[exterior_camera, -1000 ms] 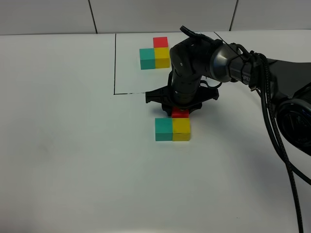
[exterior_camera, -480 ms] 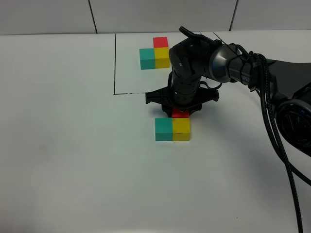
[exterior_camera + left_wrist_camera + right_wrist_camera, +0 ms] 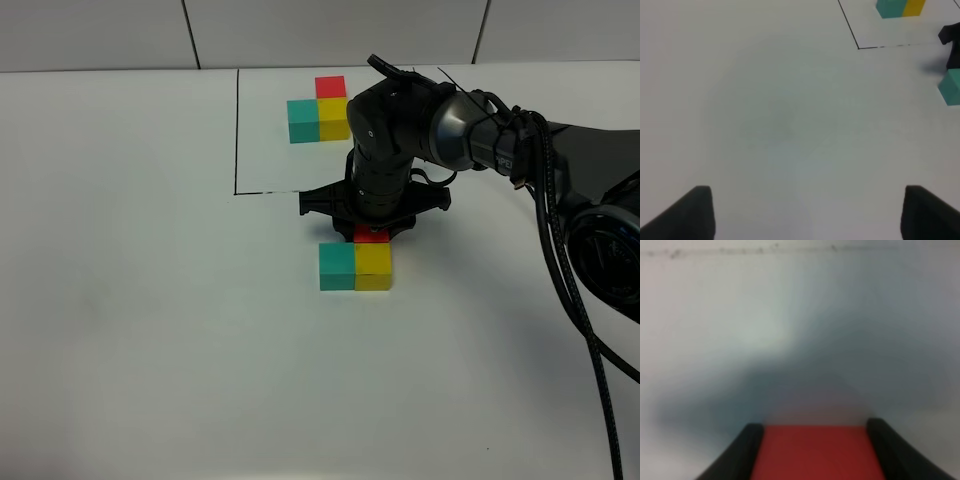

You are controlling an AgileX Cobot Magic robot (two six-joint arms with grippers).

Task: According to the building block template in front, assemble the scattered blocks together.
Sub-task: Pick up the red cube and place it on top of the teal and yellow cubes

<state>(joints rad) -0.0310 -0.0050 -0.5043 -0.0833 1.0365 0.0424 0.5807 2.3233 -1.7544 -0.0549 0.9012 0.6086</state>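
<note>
right gripper (image 3: 371,233) clamped on the red cube (image 3: 371,236), fingers flanking it in the wrist view. cube sits directly behind the yellow cube (image 3: 373,260), which abuts the teal cube (image 3: 337,266); matches the template (image 3: 319,110) l. left gripper (image 3: 805,212) spread wide, empty, well off. release looks due; touching yellow or not, cannot tell

The high exterior camera looks steeply down across the white tabletop (image 3: 150,330). The left wrist camera faces the table from farther off, sharing the small matte teal cube (image 3: 951,86) (image 3: 337,266) at its 3 o'clock edge. The right wrist camera sits very close, blurred, behind the small matte red cube (image 3: 815,452) (image 3: 371,236).
</note>
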